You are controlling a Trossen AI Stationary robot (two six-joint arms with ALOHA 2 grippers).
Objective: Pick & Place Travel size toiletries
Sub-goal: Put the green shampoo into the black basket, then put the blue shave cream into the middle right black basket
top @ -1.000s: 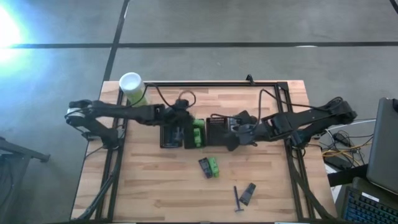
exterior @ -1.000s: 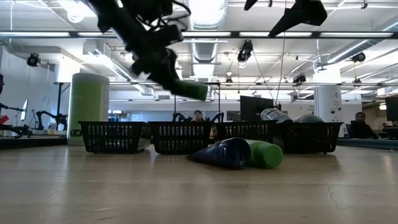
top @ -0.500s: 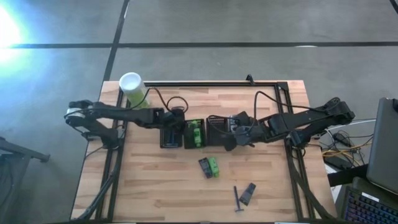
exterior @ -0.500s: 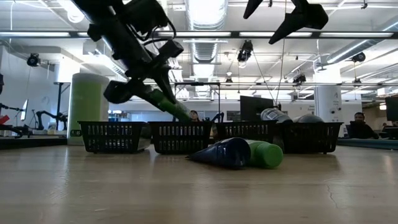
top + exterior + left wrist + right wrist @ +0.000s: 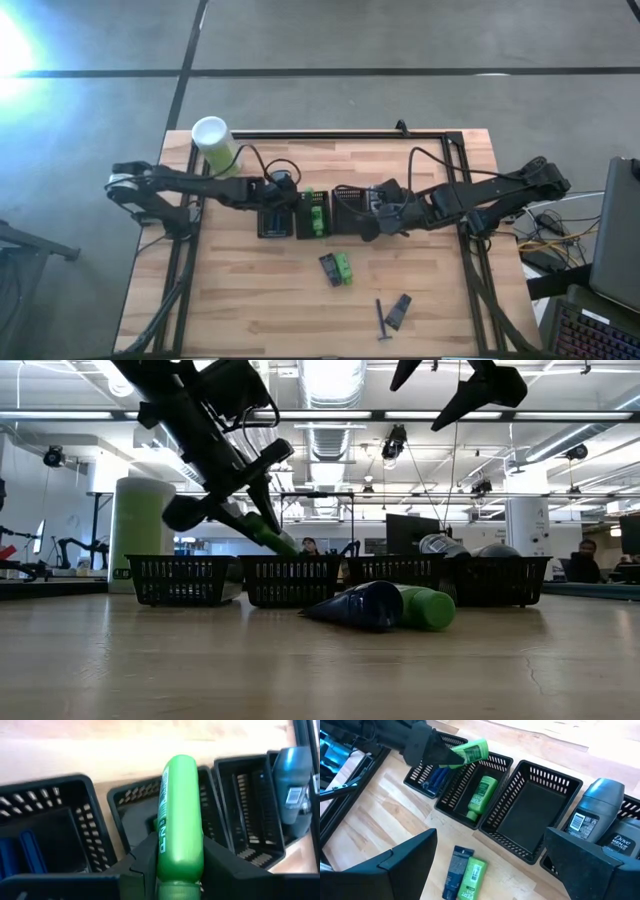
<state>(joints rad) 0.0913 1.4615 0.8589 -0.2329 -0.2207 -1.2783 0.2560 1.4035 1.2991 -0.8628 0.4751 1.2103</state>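
Note:
My left gripper (image 5: pixel 180 845) is shut on a bright green tube (image 5: pixel 180 815) above the black mesh trays (image 5: pixel 272 215); it also shows in the low view (image 5: pixel 250 520). The second tray (image 5: pixel 465 795) holds another green tube (image 5: pixel 481 795), and the leftmost tray (image 5: pixel 427 777) holds blue items. A dark blue tube and a green tube (image 5: pixel 336 268) lie flat side by side on the table. A thin razor (image 5: pixel 381 320) and a dark flat packet (image 5: pixel 399 310) lie nearer the table's near edge. My right gripper (image 5: pixel 491 835) hovers open above the right-hand trays (image 5: pixel 368 225). My left gripper pinches the green tube between its two fingers (image 5: pixel 147 855) on the body near the cap end (image 5: pixel 179 870). The fingers come from the table's left, slanting down, and lie along the tube. The tube is lifted clear and juts out past the fingertips, tilted down toward the trays (image 5: pixel 265 532).
A tall green canister with a white cap (image 5: pixel 213 140) stands at the table's far left corner. The third tray (image 5: pixel 527 815) shows a bare floor; two grey deodorant sticks lie in the fourth. A black frame bar runs along the far edge. People sit in the room behind.
My left gripper has moved down and toward the table's left, from over the second tray toward the leftmost one, and has tipped the green tube from nearly level to slanting down. The right arm has kept still.

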